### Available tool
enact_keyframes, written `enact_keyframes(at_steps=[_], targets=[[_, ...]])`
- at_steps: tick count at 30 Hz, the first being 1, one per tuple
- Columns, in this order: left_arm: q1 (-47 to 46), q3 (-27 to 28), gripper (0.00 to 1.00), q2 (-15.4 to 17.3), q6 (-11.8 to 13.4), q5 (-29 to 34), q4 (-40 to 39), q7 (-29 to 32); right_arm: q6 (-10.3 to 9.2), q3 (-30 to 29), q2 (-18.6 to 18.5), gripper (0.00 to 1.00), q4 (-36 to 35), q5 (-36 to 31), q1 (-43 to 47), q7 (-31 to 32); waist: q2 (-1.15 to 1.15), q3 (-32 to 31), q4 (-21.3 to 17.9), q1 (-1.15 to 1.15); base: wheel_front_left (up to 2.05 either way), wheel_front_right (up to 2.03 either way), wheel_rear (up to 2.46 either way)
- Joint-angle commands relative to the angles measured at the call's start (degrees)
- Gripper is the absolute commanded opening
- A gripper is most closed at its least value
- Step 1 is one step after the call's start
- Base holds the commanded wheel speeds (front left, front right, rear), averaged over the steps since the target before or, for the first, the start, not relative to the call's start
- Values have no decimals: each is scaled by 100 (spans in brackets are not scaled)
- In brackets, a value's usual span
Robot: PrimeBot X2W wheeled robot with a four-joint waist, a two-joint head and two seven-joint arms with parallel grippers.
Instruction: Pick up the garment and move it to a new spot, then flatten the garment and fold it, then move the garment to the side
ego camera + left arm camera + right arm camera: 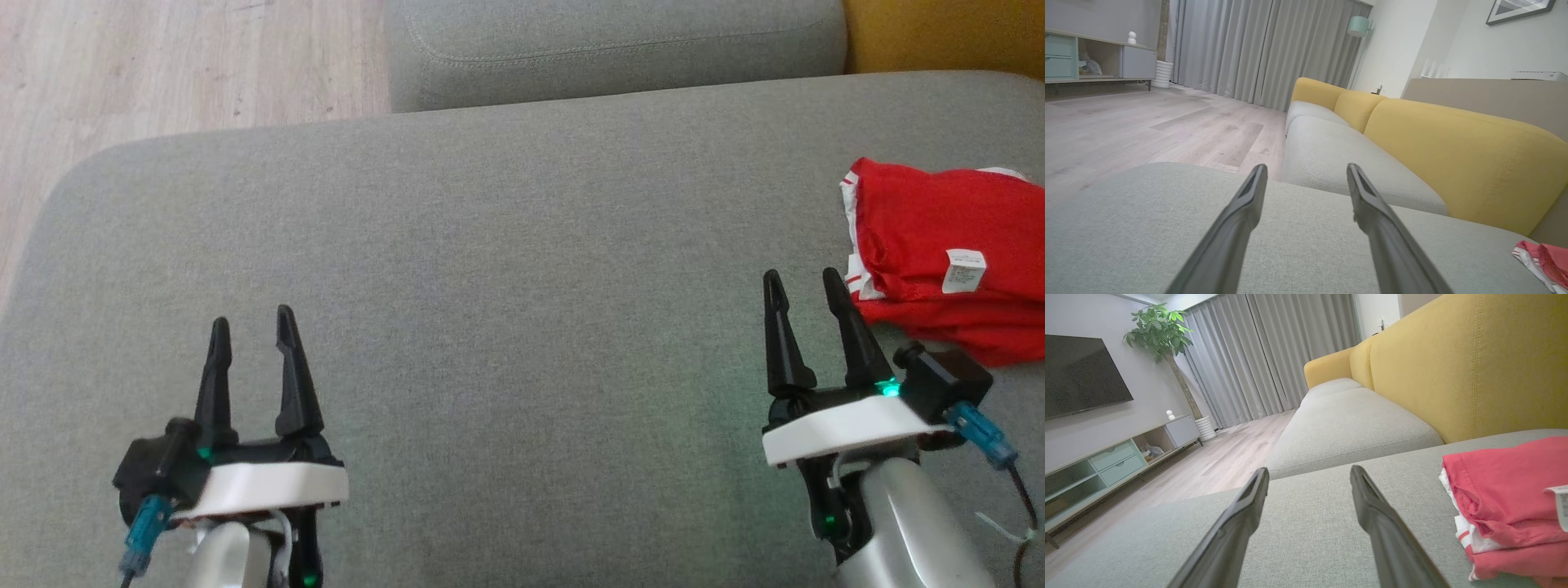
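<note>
While the left claw (252, 314) and right claw (801, 272) hang spread and empty, the red garment (922, 245) lies at three o'clock on the sofa (522, 245).

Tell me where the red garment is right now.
In the head view the red garment lies on the grey sofa cushion at the robot's far right, just right of the open right gripper and apart from its fingers.

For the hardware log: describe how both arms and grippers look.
The left gripper and right gripper match: two long tapered black fingers on a white plate, green lights, a black side block with a blue cable plug, silver-grey forearm behind.
</note>
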Motion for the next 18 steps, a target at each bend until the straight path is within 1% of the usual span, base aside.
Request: enact_keyframes(at_steps=[1,3,4,8,18], targets=[[-130,219,100,41,54,-50,-174,-24,-5,147,17,100,-203,34,-78,-77,0,4,-2,0,0,0,0],[-129,244,100,41,117,-96,-171,-24,-5,160,17,100,-201,33,-80,-77,0,11,-8,0,0,0,0],[0,19,0,0,111,-104,5,0,-1,20,0,0,0,0,0,0,0,12,-9,0,0,0,0],[66,5,0,-6,111,-153,292,21,-1,28,13,0,249,42,94,15,0,12,-9,0,0,0,0],[51,102,0,-2,41,-719,299,193,-1,-43,-19,0,189,675,118,151,0,-9,12,0,0,0,0]])
